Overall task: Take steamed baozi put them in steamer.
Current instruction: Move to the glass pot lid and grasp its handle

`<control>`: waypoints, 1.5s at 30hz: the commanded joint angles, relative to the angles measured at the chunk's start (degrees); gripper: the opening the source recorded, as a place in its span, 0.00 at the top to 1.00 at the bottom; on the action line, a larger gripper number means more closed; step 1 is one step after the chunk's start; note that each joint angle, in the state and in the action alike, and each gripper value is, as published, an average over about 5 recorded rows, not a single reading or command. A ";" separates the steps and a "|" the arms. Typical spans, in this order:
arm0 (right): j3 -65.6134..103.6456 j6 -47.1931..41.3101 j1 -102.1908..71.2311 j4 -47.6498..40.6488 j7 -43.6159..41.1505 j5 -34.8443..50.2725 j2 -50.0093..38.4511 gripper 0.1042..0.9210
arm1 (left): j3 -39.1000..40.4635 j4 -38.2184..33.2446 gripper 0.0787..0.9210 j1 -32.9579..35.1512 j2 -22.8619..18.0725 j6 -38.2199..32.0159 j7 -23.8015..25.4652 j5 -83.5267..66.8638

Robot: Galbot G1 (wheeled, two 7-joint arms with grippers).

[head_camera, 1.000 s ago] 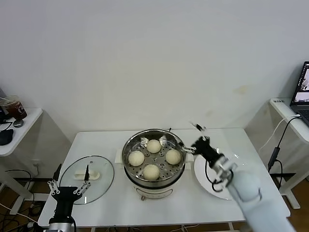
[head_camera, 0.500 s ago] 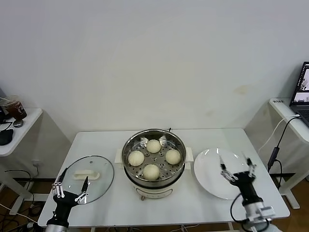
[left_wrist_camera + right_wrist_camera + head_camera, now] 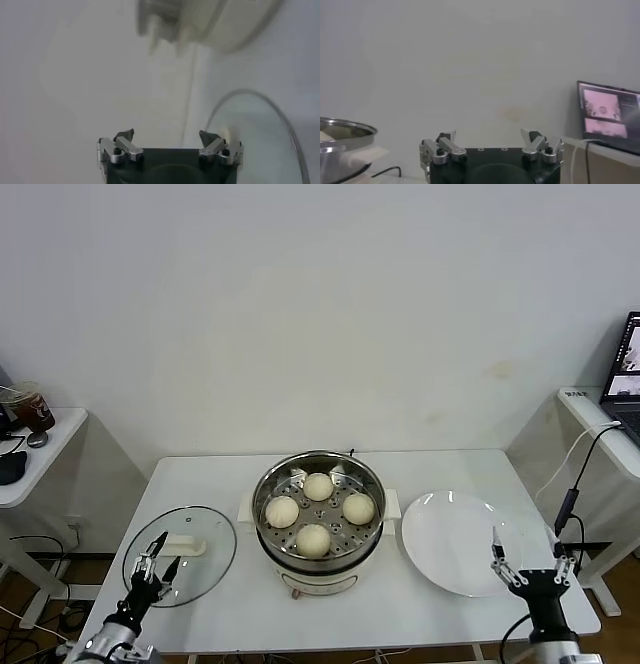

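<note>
Four buns (image 3: 314, 511) sit on the perforated tray inside the steamer (image 3: 271, 477) at the middle of the white table (image 3: 420, 469). The right gripper (image 3: 527, 556), above the pot's rim a second ago, has pulled back to the table's near right corner beside the bare white plate (image 3: 450, 534), fingers spread and holding nothing. The left gripper (image 3: 155, 557) has dropped lower by the glass lid (image 3: 210, 546), also spread and unladen.
</note>
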 commanded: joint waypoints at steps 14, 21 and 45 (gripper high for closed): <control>1.31 0.77 -3.20 1.82 0.11 -0.48 2.14 0.12 | 4.47 16.14 0.12 -15.23 3.35 0.04 0.33 9.33; 1.12 0.86 -3.45 1.88 0.00 -0.66 2.14 0.12 | 5.25 17.90 0.12 -16.93 2.77 -0.02 0.10 8.81; 0.02 0.53 -3.17 0.27 -0.09 -1.78 1.62 0.12 | 4.73 9.41 0.84 -10.47 3.91 0.35 -4.97 -5.35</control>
